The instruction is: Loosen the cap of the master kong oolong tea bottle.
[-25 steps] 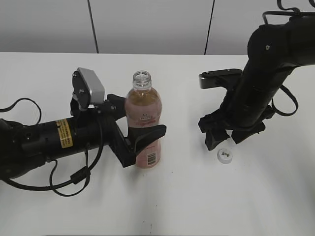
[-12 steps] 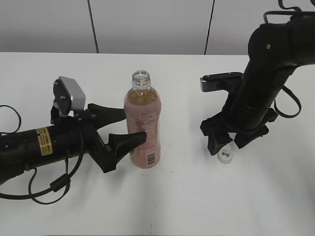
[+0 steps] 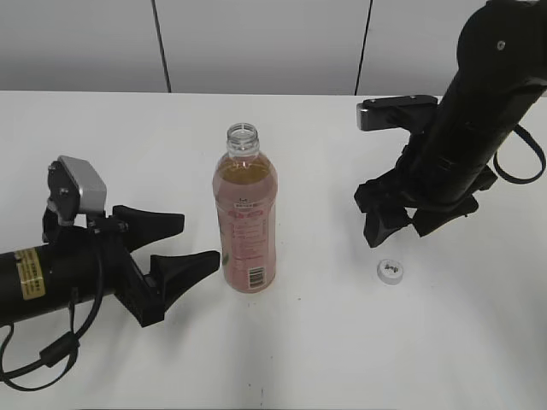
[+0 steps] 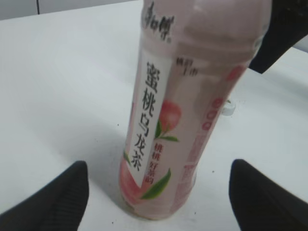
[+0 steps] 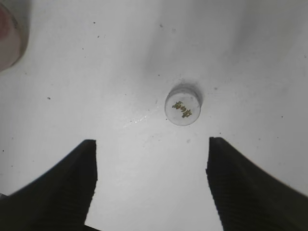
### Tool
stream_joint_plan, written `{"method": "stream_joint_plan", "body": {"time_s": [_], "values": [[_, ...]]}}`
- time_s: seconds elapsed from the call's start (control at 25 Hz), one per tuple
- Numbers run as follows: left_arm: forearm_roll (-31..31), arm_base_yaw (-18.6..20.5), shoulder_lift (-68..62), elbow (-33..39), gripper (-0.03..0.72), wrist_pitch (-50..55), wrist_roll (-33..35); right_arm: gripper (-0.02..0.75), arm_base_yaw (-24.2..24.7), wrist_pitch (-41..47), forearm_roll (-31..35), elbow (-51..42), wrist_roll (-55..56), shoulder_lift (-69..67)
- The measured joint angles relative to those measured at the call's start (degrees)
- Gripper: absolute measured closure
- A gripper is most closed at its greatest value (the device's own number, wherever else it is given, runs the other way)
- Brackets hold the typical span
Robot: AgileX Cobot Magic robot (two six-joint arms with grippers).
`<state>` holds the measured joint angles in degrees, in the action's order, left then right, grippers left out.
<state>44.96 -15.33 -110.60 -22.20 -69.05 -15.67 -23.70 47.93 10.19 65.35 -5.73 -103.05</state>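
Note:
The oolong tea bottle (image 3: 247, 224) stands upright at the table's middle, its neck open with no cap on it. It fills the left wrist view (image 4: 187, 106), pink label with peach picture facing the camera. The white cap (image 3: 391, 272) lies on the table to the bottle's right, and shows in the right wrist view (image 5: 183, 107). My left gripper (image 3: 184, 243) is open and empty, just left of the bottle, not touching it (image 4: 159, 190). My right gripper (image 3: 400, 229) is open and empty, raised above the cap (image 5: 151, 159).
The white table (image 3: 299, 350) carries only the bottle and cap. A grey panelled wall (image 3: 256, 43) runs behind the far edge. The left arm's cable (image 3: 51, 354) lies near the front left.
My left gripper has let go of the bottle and drawn back to the left. My right gripper has risen away from the cap, which stays on the table.

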Motion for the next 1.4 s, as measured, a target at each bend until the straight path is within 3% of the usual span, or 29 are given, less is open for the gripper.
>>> {"method": "stream_joint_plan", "body": {"time_s": [0.24,0.36,0.68,0.96,1.4], "values": [[-2.4,0.46,9.11,0.81,0.155,0.15,0.0,0.202,0.0,1.78,0.57,0.0,0.88,1.82],[-3.81,1.32,16.4,0.82,0.156,5.59,0.0,0.202,0.0,3.29,0.64,0.0,0.99,2.68],[-14.22,1.58,32.88,0.87,0.166,40.14,0.0,0.202,0.0,6.84,0.64,0.0,1.11,3.26],[-32.5,1.58,41.74,-3.41,0.174,71.22,0.0,0.202,0.0,9.43,0.64,-0.79,1.11,4.47],[-37.57,1.58,68.57,-8.46,0.193,101.66,1.14,0.202,0.0,9.27,-4.74,-12.15,1.58,24.81]]}}
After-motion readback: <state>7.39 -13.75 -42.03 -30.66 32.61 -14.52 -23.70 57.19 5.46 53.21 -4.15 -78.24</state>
